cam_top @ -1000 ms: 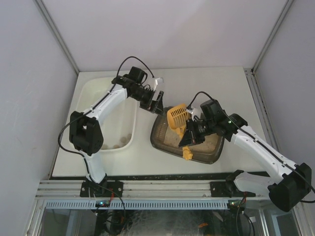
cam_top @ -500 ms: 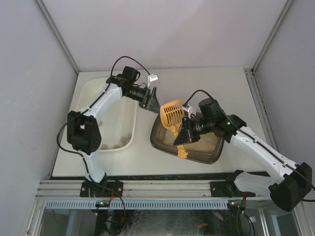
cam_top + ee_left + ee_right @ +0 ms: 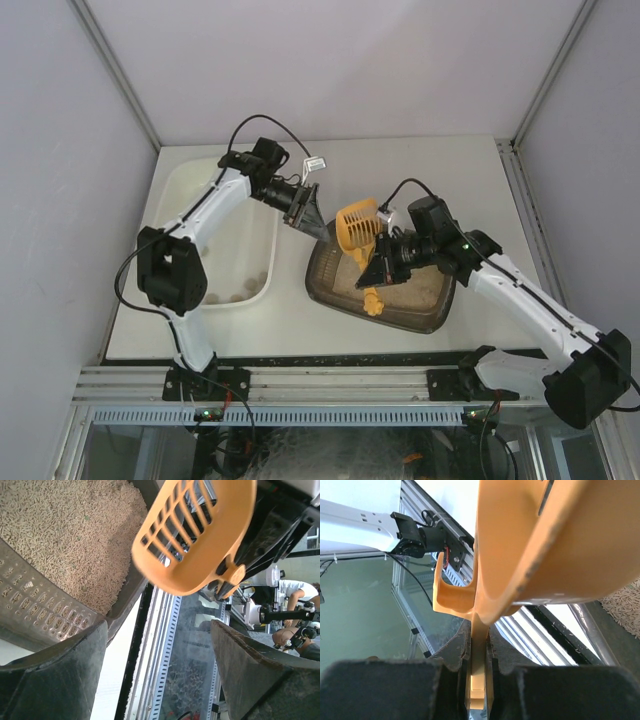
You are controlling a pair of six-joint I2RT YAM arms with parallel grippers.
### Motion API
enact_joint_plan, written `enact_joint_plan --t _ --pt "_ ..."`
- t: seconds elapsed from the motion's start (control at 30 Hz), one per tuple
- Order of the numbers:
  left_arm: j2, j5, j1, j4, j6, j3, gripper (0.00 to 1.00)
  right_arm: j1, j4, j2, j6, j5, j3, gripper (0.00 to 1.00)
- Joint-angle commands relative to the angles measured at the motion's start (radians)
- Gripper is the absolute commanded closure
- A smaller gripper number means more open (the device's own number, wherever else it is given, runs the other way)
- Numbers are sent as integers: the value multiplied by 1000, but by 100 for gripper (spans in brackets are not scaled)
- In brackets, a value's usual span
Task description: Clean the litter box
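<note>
Top view: dark grey-brown rectangular plastic litter box (image 3: 322, 285), filled with pale beige litter, sits on the pale table (image 3: 450, 180) at 3 o'clock of the larger white rectangular tub (image 3: 225, 215). Right gripper (image 3: 385, 268) pinched narrow on the handle of the orange slotted plastic scoop (image 3: 357, 228); scoop head is over the box's 11 o'clock end. Left gripper (image 3: 308, 213) jaws wide, empty, at the box's 11 o'clock corner.

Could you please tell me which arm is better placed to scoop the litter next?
Right. The right claw is shut on the handle of the orange slotted plastic scoop, poised over the dark grey-brown plastic litter box. The left claw is open at the box's corner.
</note>
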Motion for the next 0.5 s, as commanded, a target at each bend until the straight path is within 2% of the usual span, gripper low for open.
enact_joint_plan --t 0.0,0.23,0.47 --pt "-6 83 -2 -20 22 77 14 37 86 36 -5 -4 35 100" --pt "30 101 -9 59 -63 82 22 71 130 66 4 -24 40 100" --pt "57 63 -27 80 -65 81 26 91 151 60 20 -29 39 100"
